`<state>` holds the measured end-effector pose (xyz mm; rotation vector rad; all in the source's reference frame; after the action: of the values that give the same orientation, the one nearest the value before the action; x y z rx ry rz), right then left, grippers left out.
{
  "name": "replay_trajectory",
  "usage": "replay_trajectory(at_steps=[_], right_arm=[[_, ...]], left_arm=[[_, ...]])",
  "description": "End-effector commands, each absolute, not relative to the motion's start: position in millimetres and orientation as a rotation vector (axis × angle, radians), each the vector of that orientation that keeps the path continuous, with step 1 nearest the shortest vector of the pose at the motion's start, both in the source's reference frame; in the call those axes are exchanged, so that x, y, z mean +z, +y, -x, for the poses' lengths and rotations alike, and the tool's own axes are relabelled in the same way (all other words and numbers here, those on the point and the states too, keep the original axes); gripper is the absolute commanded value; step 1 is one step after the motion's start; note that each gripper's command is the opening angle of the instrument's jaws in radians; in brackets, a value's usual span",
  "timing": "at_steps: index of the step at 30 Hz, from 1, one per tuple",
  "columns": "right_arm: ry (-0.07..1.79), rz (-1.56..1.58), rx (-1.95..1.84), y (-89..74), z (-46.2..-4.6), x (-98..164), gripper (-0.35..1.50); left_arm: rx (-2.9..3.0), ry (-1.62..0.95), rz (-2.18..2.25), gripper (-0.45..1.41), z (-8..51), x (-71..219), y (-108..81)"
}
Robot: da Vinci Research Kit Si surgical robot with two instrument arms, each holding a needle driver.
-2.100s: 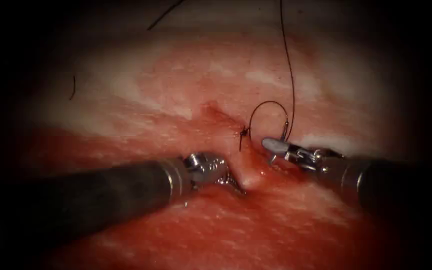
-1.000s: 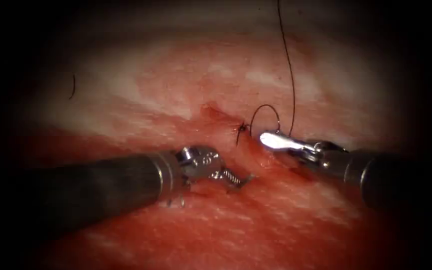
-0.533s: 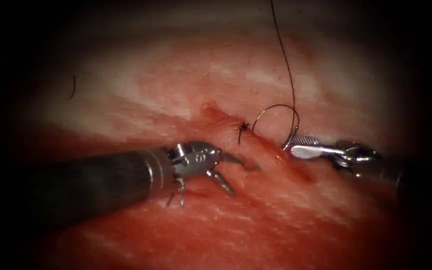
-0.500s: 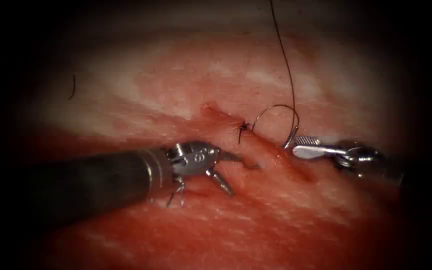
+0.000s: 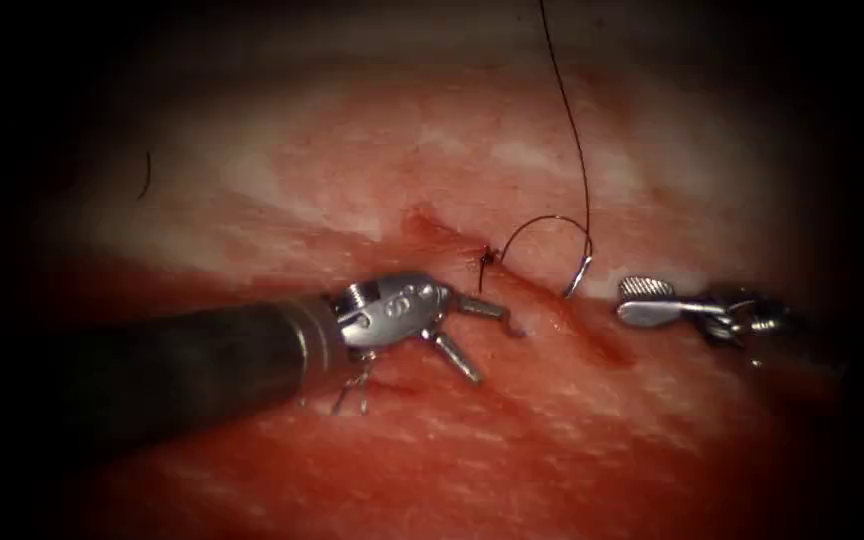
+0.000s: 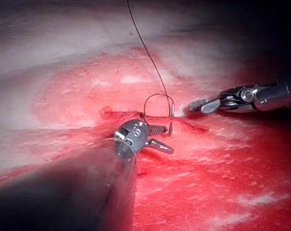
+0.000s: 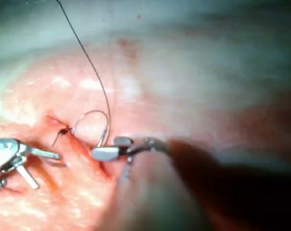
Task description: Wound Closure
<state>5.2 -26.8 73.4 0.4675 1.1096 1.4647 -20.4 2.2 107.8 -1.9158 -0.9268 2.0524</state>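
Note:
The curved needle [image 5: 550, 218] stands free as an arch just right of the cut [image 5: 602, 345] in the tissue [image 5: 372, 170]. Its thin end meets the tissue beside the knot [image 5: 487, 258] of an earlier stitch. Its shiny end rests by the cut's right lip, and the thread [image 5: 572, 120] rises from there out of view. I cannot tell how deep the needle sits. My left tool [image 5: 497, 354] lies left of the cut, open, holding nothing. My right tool [image 5: 622, 300] is right of the needle, open and empty. The needle [image 6: 157, 94] [image 7: 94, 112] and both tools show in the wrist views.
Red fluid wets the tissue around the cut and toward the front. A short cut end of thread [image 5: 145, 175] lies on the pale tissue at the far left. Two short thread tails stick out of the knot.
The right tool opened, let go of the needle's shiny end and drew back to the right. The left tool released the tissue edge it had pinched, opened, and shifted slightly up.

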Motion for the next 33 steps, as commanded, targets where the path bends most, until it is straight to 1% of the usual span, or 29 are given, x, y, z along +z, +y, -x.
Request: replay_trajectory(at_steps=[1,4,11,14,15,16,17,18,24,33], right_arm=[[1.114,-0.465,1.457,-26.9,-6.0,74.4,1.47],[1.116,-0.462,1.455,-27.0,-6.0,74.7,1.47],[1.11,-0.454,1.443,-28.2,-6.2,75.7,1.45],[1.109,-0.453,1.441,-28.4,-6.1,75.9,1.45],[1.109,-0.453,1.441,-28.4,-6.1,75.9,1.45],[1.109,-0.453,1.441,-28.4,-6.1,75.9,1.45],[1.109,-0.452,1.44,-28.5,-6.1,75.9,1.45],[1.11,-0.452,1.44,-28.5,-6.1,75.9,1.45],[1.111,-0.451,1.439,-28.7,-6.1,76.0,1.45],[1.113,-0.449,1.437,-29.3,-6.1,76.0,1.47]], left_arm=[[2.031,-0.917,1.942,0.26,21.2,108.5,2.0],[2.011,-0.911,1.963,0.19,21.5,108.8,2.3],[1.987,-0.907,1.961,0.16,23.1,109.8,2.2],[1.945,-0.946,1.964,0.07,23.4,110.0,2.0],[1.928,-0.956,1.965,-0.01,23.4,109.9,2.0],[1.908,-0.975,1.954,-0.15,23.4,109.9,2.1],[1.893,-0.994,1.946,-0.38,23.4,109.9,2.1],[1.87,-1.03,1.933,-0.45,23.4,109.9,2.1],[1.674,-1.201,1.811,-0.45,23.3,109.8,2.2],[1.437,-1.34,1.709,-0.45,22.6,108.5,4.1]])
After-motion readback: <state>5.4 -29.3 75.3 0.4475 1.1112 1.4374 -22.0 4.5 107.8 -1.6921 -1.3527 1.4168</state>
